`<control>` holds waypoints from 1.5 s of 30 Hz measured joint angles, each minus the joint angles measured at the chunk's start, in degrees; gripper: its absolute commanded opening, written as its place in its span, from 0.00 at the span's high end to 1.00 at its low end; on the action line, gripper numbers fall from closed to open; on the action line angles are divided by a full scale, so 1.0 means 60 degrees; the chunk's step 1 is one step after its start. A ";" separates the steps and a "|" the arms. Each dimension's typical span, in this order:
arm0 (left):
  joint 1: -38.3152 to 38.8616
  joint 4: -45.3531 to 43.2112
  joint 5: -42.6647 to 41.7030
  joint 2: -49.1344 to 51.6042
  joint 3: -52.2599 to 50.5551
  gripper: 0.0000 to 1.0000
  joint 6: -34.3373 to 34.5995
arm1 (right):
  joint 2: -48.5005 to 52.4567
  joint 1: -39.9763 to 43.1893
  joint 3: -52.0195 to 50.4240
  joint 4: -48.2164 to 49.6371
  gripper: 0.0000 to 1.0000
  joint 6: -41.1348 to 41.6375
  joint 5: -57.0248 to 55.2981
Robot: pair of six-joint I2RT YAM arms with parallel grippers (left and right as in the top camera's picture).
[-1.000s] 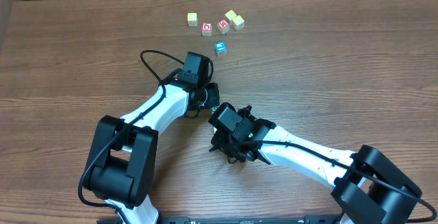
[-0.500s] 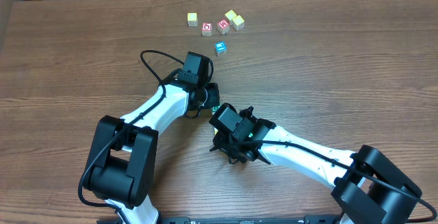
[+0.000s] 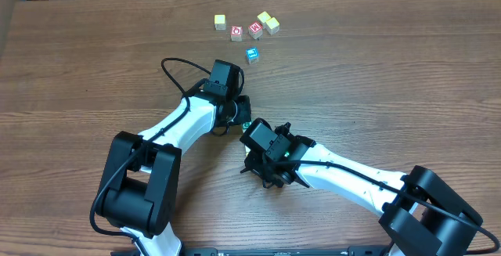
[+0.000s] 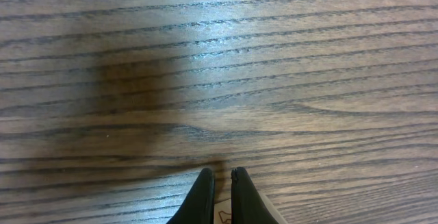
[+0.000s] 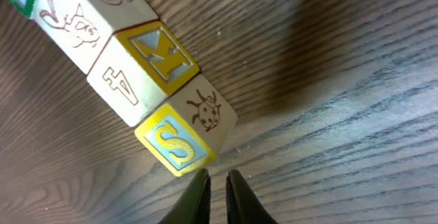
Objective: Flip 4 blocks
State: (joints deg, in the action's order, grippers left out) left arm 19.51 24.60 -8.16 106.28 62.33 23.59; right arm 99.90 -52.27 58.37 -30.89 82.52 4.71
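On the table [image 5: 356, 114], the blocks [image 5: 147, 59] are lined up touching in a diagonal row, with S, K, 4 and a ladybird shown; how many are already flipped cannot be told. Just beside them the right gripper [image 5: 213, 183] is held closed on nothing, and the left gripper [image 4: 219, 183] is likewise closed.

**Free room and obstacles.** Bare wood of the table [image 3: 407, 68] lies open on both sides of the far group of six cubes [image 3: 255, 30], which sit close together with only narrow gaps between them. At mid-table the left arm [image 3: 184, 119] and right arm [image 3: 344, 174] converge and crowd the space. A cable loop [image 3: 168, 68] stands beside the left arm. In the right wrist view a touching row of blocks [image 5: 147, 66] bars the upper left; the wood to its right is open.
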 measured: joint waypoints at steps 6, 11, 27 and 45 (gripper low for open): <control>0.0000 -0.0073 0.0000 0.0007 0.0000 0.96 0.0000 | 0.0000 0.0007 0.0000 -0.0029 0.96 -0.0007 0.0076; 0.0000 -0.0215 0.0051 0.0007 0.0000 0.94 -0.0004 | 0.0000 0.0007 0.0000 -0.0044 0.96 -0.0011 0.0087; -0.1413 0.3067 0.0266 0.0051 0.2867 0.93 -0.0025 | -0.0947 0.0707 0.0004 -0.0528 0.96 -0.3115 -0.0798; -0.3949 0.7373 0.0401 0.0040 0.4827 0.00 -0.0510 | -0.1002 0.3340 0.0004 -0.1184 0.68 -0.9384 -0.4109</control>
State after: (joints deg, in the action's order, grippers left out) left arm -4.19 68.84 -5.76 106.52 91.29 20.53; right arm 93.89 -32.23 58.39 -38.00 26.22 -19.94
